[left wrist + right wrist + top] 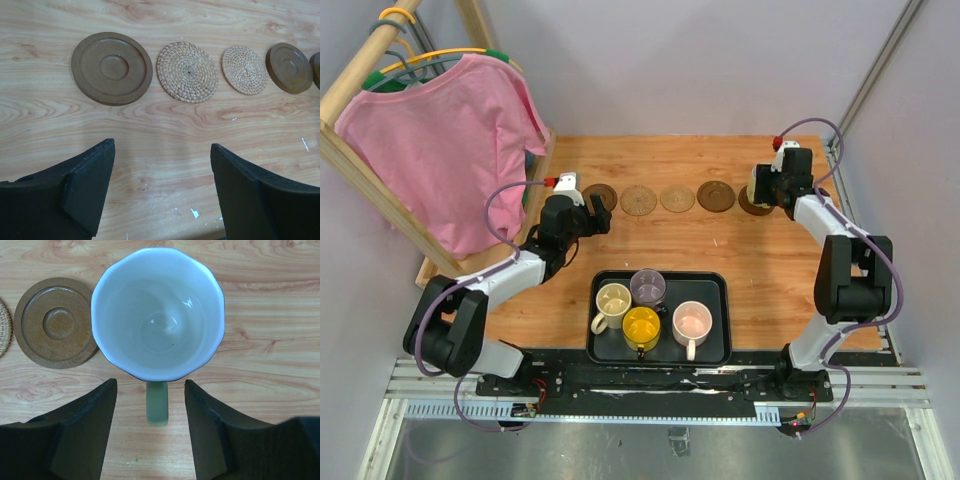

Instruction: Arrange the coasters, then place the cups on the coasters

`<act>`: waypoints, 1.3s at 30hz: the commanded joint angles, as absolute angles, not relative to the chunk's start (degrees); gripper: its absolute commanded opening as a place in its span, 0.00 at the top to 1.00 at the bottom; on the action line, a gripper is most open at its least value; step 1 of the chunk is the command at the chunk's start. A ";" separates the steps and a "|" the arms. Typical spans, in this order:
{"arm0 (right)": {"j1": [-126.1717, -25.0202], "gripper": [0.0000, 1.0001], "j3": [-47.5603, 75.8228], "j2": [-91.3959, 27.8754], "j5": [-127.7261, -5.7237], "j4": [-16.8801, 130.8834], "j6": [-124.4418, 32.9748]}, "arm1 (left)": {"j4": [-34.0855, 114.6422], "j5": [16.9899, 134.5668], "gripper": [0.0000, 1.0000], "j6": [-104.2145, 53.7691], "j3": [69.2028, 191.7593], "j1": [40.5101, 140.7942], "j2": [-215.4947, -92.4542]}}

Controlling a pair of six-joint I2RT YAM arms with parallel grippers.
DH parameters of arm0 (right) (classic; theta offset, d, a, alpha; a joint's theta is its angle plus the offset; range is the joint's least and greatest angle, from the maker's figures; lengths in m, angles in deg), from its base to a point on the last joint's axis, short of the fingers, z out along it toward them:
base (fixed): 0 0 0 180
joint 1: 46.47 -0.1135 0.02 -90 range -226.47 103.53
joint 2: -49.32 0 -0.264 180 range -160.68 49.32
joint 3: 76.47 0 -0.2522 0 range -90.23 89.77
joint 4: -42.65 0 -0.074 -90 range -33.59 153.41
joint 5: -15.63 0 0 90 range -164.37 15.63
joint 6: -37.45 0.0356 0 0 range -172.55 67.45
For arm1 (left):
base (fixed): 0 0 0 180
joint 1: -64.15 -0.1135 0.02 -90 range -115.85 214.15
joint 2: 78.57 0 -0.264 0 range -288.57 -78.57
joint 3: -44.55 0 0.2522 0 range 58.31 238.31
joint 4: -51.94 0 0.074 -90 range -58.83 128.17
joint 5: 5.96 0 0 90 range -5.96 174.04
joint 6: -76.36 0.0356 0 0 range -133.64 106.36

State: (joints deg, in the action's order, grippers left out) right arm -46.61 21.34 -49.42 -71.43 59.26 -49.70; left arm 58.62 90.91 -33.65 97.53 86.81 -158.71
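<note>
Five coasters lie in a row across the table: a dark brown one (112, 68), two tan woven ones (187, 71) (244, 69), another dark brown one (289, 67) (56, 322), and a last dark one (753, 207) under a cup. That pale yellow-green cup (157, 315) (759, 186) stands upright on it. Its handle (157, 402) points between the fingers of my right gripper (150, 385), which is open with a gap on each side. My left gripper (162, 145) (595, 215) is open and empty, just short of the leftmost coaster. The cream (613, 300), grey-purple (647, 286), yellow (641, 325) and pink (692, 322) cups stand in the tray.
The black tray (720, 290) sits at the near middle of the table between the arm bases. A wooden rack with a pink shirt (450, 150) stands at the left, its base close to my left arm. A metal post (880, 70) rises at the back right.
</note>
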 commanded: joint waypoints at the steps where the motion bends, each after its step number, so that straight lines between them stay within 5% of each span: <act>1: -47.76 0.40 22.89 -46.54 -72.73 60.01 -49.68 | 59.27 90.82 0.19 -34.08 96.89 87.27 -156.86; 10: -51.23 0.36 30.01 -33.74 -75.86 63.40 -43.65 | 59.20 91.22 0.19 -33.43 96.41 87.27 -155.89; 28: -78.49 0.21 44.06 -6.63 -76.39 87.71 -27.75 | 57.71 90.04 0.19 -33.29 94.40 87.27 -155.16; 36: -87.34 0.01 50.58 4.93 -74.65 89.58 -25.59 | 57.91 88.06 0.18 -34.29 92.48 87.35 -154.59; 39: -90.63 0.01 52.28 6.89 -74.65 90.68 -24.22 | 57.73 88.05 0.18 -34.35 92.11 87.44 -154.27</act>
